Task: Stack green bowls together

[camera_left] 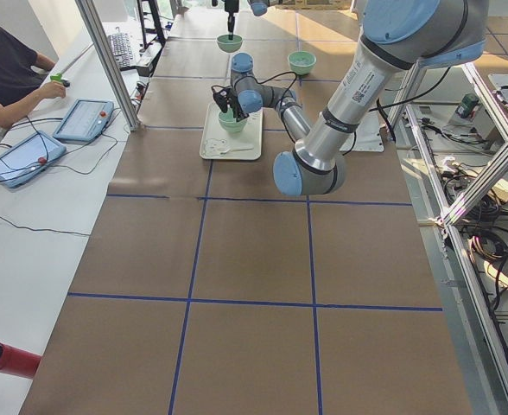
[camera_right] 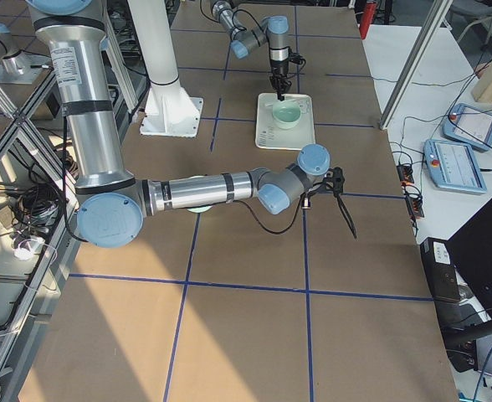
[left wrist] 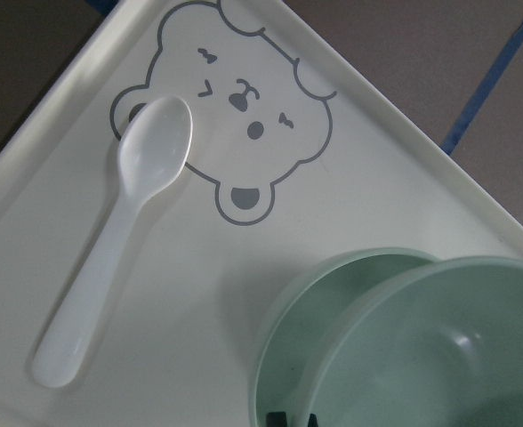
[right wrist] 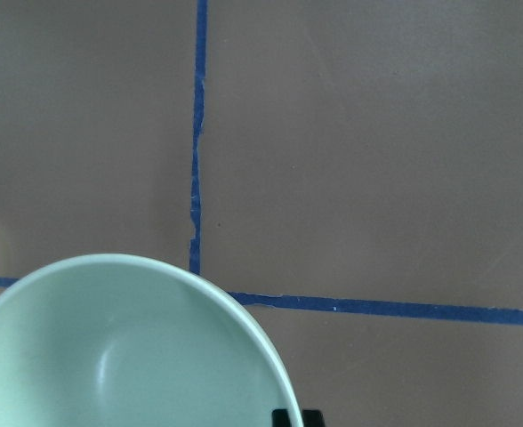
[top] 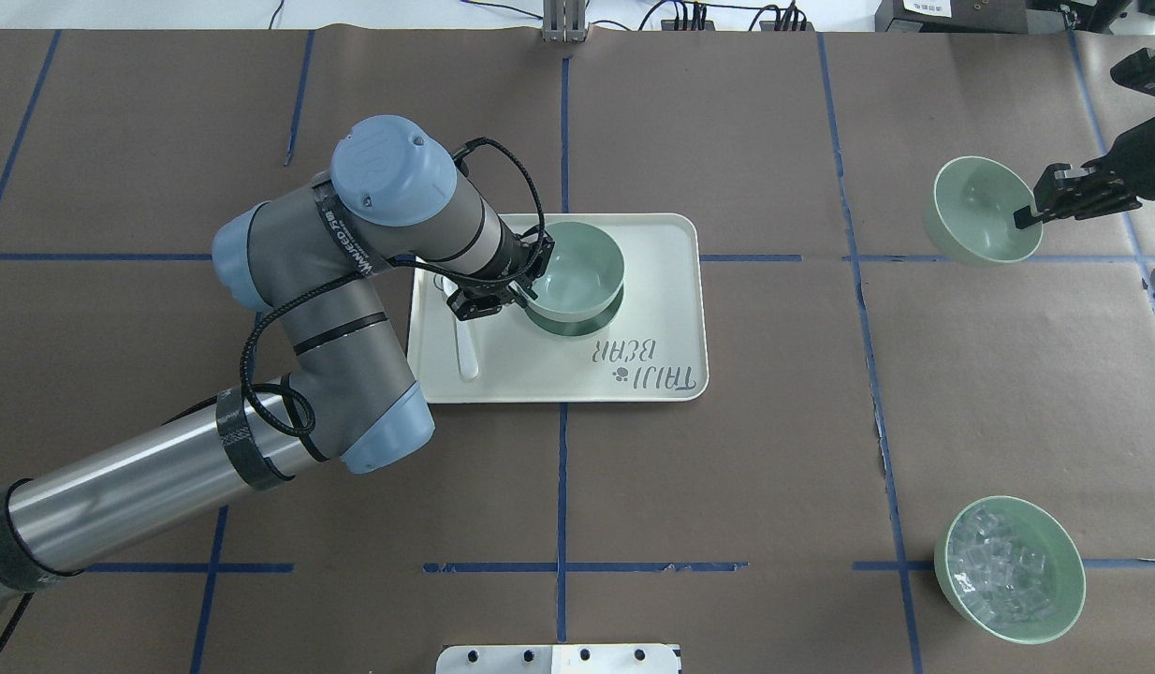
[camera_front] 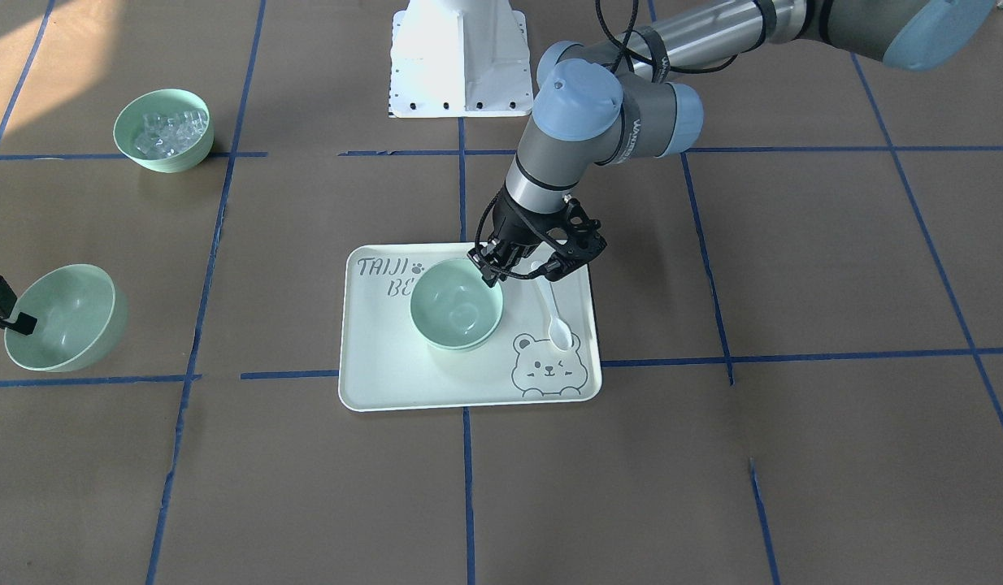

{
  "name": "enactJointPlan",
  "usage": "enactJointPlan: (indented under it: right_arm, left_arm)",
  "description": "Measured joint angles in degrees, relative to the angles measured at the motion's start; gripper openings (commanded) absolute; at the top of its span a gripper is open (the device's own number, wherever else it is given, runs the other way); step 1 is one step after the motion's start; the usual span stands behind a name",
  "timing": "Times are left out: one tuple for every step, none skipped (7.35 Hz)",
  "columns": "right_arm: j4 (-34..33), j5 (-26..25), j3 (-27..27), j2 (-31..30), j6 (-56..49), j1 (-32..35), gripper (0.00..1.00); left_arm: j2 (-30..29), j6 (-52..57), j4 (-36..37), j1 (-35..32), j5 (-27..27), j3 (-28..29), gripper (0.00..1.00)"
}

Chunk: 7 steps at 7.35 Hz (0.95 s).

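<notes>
Tray (top: 671,281): one, pale, mid-table, with bare brown paper open on every side.

Upper green bowl (top: 582,262): one. My left gripper (top: 531,284) pinches its rim and holds it over the tray's middle, off-centre above the next entry. I cannot tell whether the two touch.

Lower green bowl (top: 577,328): one, upright on the tray, clear of all four tray lips.

Third green bowl (top: 975,211): one, tilted, well apart toward the table's right end. My right gripper (top: 1027,217) is clenched on its rim.

Plain bowls counted: three.

Ice bowl (top: 1008,571): one, upright, holding clear cubes, also at the right end but nearer the robot base, well apart from the third bowl.

Spoon (top: 466,348): one, white, flat on the tray beside the lower bowl and not touching it. Its scoop end lies on the printed bear's ear.

Open lane: a wide bare strip of table (top: 802,449) lies between the tray and the right-end bowls.
</notes>
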Motion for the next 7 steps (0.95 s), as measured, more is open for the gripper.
enactJointPlan:
  right_arm:
    - [-1.6, 0.23, 1.2, 0.94, 0.07, -0.01, 0.0]
    - [-3.5, 0.32, 2.39, 2.45, 0.86, -0.33, 0.0]
    - [-4.97, 0.35, 3.33, 4.55, 3.38, -1.35, 0.0]
    - [-5.67, 0.22, 3.97, 7.28, 7.76, -3.26, 0.0]
    - [-5.92, -0.55, 4.38, 9.98, 12.46, -5.72, 0.0]
    - [-6.0, -2.43, 4.78, 12.47, 16.92, -8.82, 0.0]
    - [-6.07, -5.91, 5.35, 14.96, 21.37, -12.84, 0.0]
  left_arm:
    - [0.13, 0.17, -0.36, -0.14, 0.26, 0.0, 1.0]
    - [0.25, 0.46, -0.42, -0.55, 0.3, -0.04, 1.0]
    - [0.36, 1.54, -0.17, -1.58, 0.06, -0.17, 1.0]
    - [0.65, 4.25, 1.11, -3.35, -1.31, -0.6, 1.0]
    - [1.26, 8.29, 4.09, -5.39, -3.53, -2.1, 1.0]
    - [2.33, 13.24, 8.61, -7.4, -5.29, -5.08, 1.0]
    - [4.07, 18.96, 13.67, -9.19, -6.1, -8.83, 1.0]
